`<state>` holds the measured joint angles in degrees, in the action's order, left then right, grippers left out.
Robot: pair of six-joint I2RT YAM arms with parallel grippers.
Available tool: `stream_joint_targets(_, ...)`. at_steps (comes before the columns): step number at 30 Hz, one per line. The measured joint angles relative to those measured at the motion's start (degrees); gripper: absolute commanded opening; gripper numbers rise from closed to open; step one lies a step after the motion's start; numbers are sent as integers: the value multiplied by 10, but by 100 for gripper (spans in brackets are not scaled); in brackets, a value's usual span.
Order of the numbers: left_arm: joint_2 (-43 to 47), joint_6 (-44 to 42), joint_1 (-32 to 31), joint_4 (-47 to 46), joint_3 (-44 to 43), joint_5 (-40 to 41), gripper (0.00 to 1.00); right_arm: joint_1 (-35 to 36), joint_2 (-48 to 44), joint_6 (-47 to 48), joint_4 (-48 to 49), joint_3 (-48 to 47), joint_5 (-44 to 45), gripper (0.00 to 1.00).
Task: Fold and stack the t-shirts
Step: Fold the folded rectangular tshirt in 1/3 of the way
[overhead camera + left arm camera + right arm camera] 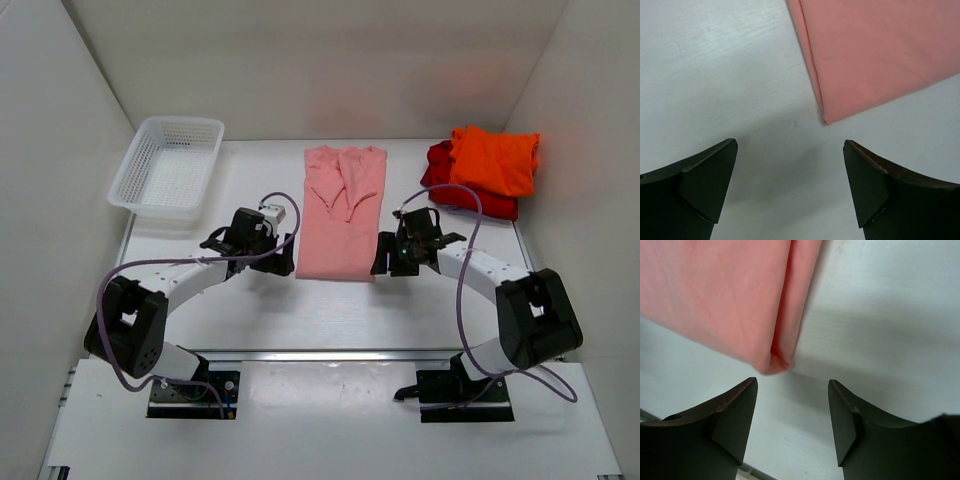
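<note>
A salmon-pink t-shirt (340, 215) lies in the middle of the table, folded into a long strip with its sleeves tucked in. At the back right a folded orange t-shirt (497, 160) rests on a red t-shirt (439, 172). My left gripper (286, 254) hovers open just off the pink shirt's near left corner (880, 50), with bare table between its fingertips (790, 144). My right gripper (384, 256) stands open by the near right corner of the pink shirt (715, 290), and nothing is between its fingertips (792, 381).
A white mesh basket (168, 165) stands at the back left. White walls close in the table on three sides. The arm bases sit at the near edge, with a metal rail across the table in front of them.
</note>
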<state>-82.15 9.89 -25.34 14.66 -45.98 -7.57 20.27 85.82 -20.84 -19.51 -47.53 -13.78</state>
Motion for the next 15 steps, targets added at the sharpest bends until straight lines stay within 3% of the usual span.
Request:
stream_joint_targets(2,1,5,-7,-12,19,-7,89,4,-31,-12,14,31,-5,53)
stream_joint_targets(4,-2,19,-5,-23,36,-19,72,9,-50,-22,31,51,-14,52)
stream_joint_targets(6,-14,34,1,-30,39,-28,41,9,-55,-31,48,59,-22,52)
stream_joint_targets(7,-21,39,3,-34,38,-32,34,9,-54,-34,56,61,-29,52)
stream_joint_targets(10,-46,46,13,-42,24,-47,36,-2,-47,-38,79,61,-48,51)
stream_joint_targets(12,-67,51,16,-45,5,-54,50,-6,-34,-41,86,57,-51,53)
stream_joint_targets(15,-94,67,12,-63,-11,-59,53,-7,-17,-49,91,57,-56,54)
